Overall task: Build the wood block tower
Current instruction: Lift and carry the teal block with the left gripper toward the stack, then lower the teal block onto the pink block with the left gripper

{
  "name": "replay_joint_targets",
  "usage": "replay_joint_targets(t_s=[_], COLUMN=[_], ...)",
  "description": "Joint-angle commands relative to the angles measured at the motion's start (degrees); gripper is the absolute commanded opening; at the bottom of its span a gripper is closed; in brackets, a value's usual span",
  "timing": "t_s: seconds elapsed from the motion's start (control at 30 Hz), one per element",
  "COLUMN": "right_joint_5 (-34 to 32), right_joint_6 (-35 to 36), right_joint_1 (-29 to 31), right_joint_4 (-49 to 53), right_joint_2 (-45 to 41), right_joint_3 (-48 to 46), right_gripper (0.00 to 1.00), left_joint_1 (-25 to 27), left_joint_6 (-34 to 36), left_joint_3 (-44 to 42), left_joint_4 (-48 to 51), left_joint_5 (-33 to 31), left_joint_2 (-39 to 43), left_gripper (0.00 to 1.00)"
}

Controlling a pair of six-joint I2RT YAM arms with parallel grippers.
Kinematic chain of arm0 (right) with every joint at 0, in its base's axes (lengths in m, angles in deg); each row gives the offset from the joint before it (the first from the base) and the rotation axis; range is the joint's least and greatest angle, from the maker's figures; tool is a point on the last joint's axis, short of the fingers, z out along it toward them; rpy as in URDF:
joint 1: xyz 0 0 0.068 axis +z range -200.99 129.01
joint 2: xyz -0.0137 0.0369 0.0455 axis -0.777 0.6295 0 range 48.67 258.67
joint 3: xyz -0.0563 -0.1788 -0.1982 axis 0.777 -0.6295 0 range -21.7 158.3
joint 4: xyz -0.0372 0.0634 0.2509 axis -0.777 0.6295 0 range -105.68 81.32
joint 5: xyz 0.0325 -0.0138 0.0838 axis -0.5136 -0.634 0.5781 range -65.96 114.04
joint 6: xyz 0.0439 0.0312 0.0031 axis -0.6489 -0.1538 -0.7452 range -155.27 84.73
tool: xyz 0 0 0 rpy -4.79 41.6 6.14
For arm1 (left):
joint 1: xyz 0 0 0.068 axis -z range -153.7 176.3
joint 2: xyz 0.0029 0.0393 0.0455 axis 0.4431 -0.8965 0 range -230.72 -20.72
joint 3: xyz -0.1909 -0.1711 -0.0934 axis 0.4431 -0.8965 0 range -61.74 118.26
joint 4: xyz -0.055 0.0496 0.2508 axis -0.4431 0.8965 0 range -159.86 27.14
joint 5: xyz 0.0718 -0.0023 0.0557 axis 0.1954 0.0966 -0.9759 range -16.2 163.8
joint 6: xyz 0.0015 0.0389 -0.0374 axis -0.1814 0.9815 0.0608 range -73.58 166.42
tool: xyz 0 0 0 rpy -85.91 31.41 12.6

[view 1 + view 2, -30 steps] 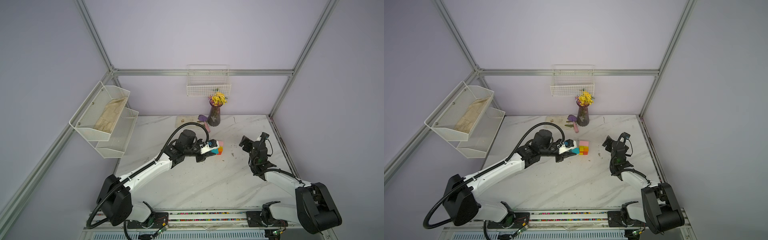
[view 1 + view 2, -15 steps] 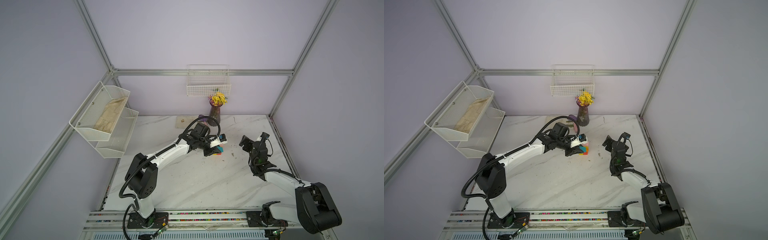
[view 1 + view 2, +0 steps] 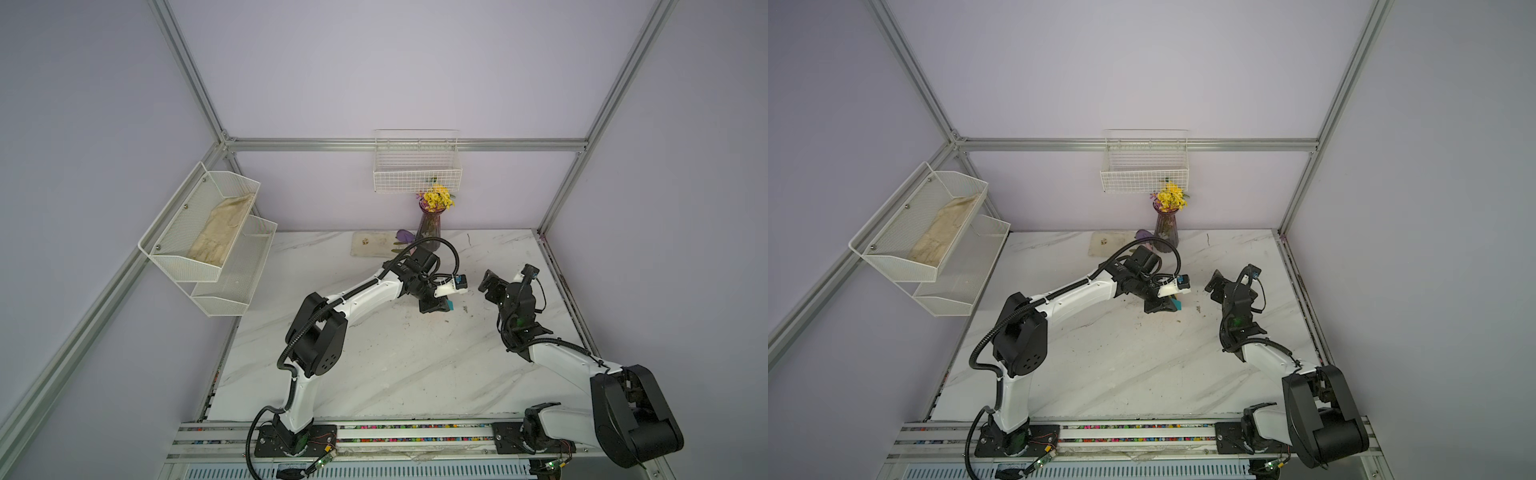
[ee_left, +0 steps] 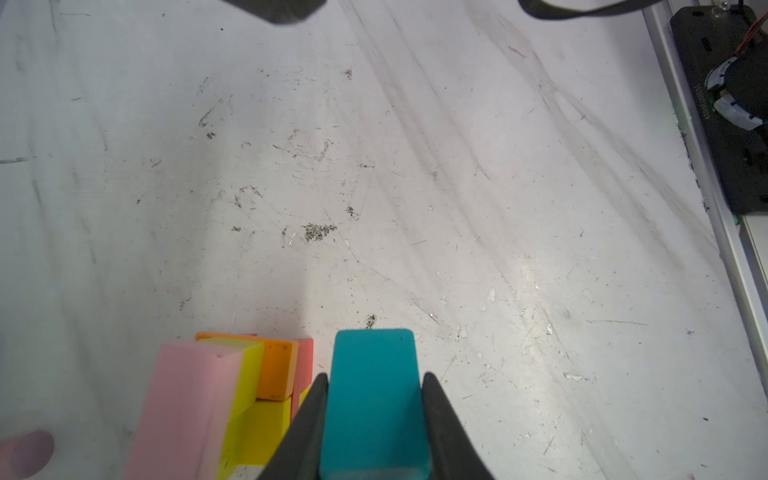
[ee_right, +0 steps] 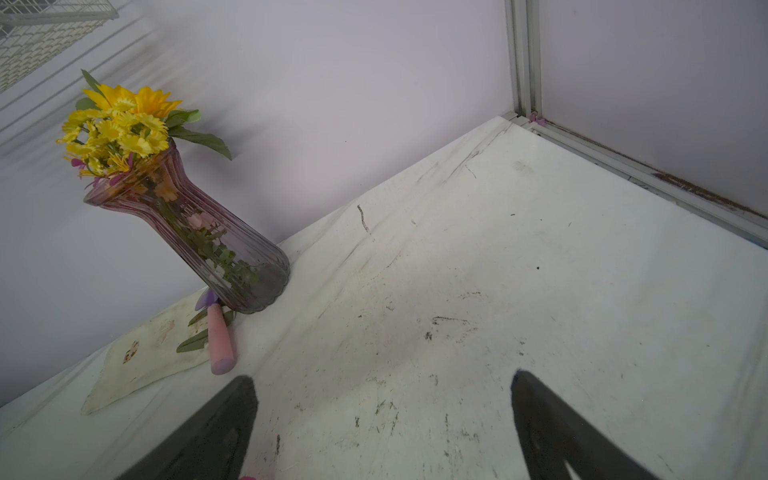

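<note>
Roof step, judged: left gripper (image 4: 374, 379) clamps the teal roof block (image 4: 372, 419) just beside the pink-yellow-orange stack (image 4: 232, 399). The next move probably calls for centring it above that stack. Right gripper (image 5: 384, 378) gapes empty, apart from the stack.

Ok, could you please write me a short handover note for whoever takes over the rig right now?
Grippers: the left gripper is shut on the teal block. The right gripper is open and empty, hovering over the bare table.
Things: the tower is a stack of pink, yellow, orange and red blocks. In the left wrist view the teal block is close beside it. The left arm hides the tower in both top views.
Done: the coloured stack is up.
Left: probably set the teal block on top, then release.
</note>
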Motion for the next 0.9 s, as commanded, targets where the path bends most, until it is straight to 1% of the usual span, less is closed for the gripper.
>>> replay_joint_targets(t_s=[0.0,0.13,0.4,0.57,0.8,0.87], right_joint_5=[0.20,0.41,0.59,0.59,0.24,0.11], right_joint_6=[0.35,0.39,0.46,0.45,0.54,0.56], right_joint_1=[-0.21,-0.20,-0.22,-0.26,-0.22,-0.26], right_joint_4=[-1.92,-1.78,-1.94,-1.96,-2.14,-2.14], right_joint_2=[0.72,1.08,0.93,0.85,1.66,1.91], right_joint_3=[-0.34,0.01,-0.21,-0.30,0.27,0.45], right_gripper=[0.97,0.97,0.97,0.97,0.97,0.97], left_joint_1=[-0.10,-0.05,-0.05,-0.05,-0.12,-0.14], left_joint_6=[2.34,2.69,3.23,3.34,4.78,5.29], left_joint_3=[6.80,8.90,11.42,13.17,19.80,20.84], left_joint_4=[1.81,3.86,4.98,4.65,8.29,8.39], left_joint_5=[-2.04,-2.61,-2.47,-7.53,-13.04,-13.21], left_joint_2=[-0.27,-1.79,0.14,0.32,-3.65,-4.64], left_gripper=[0.00,0.00,0.00,0.00,0.00,0.00])
